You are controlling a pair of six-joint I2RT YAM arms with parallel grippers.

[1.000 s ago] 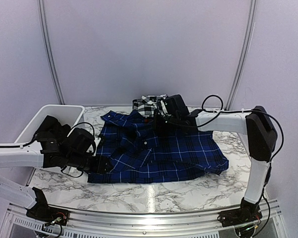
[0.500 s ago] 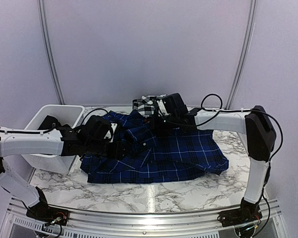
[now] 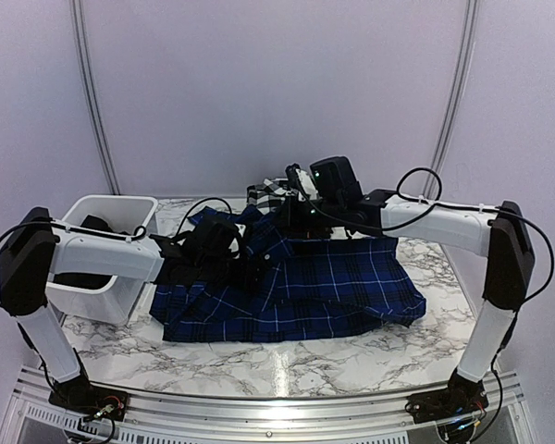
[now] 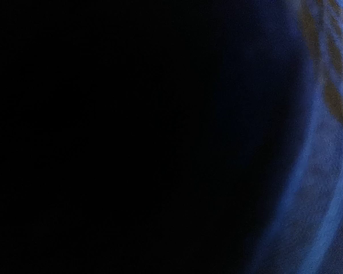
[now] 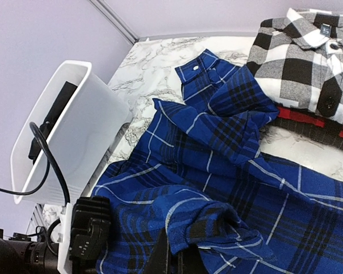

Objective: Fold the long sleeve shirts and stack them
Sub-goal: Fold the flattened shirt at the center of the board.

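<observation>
The royal blue plaid shirt lies spread over the middle of the marble table. My right gripper is shut on a fold of it, held a little above the rest of the cloth; its dark fingers pinch the bunched edge. My left gripper reaches in from the left and is buried in the shirt's left part. The left wrist view is almost black, with only blurred blue cloth at the right, so its jaws do not show. The black-and-white check shirt lies folded at the back on the red-and-black shirt.
A white plastic tub stands at the table's left edge beside the left arm, with something dark in it. Bare marble table shows in front of the blue shirt. The enclosure's wall rises behind.
My left arm has swung from the shirt's front left corner up and inward onto its left part. My right gripper has risen slightly, lifting the fold of blue cloth.
</observation>
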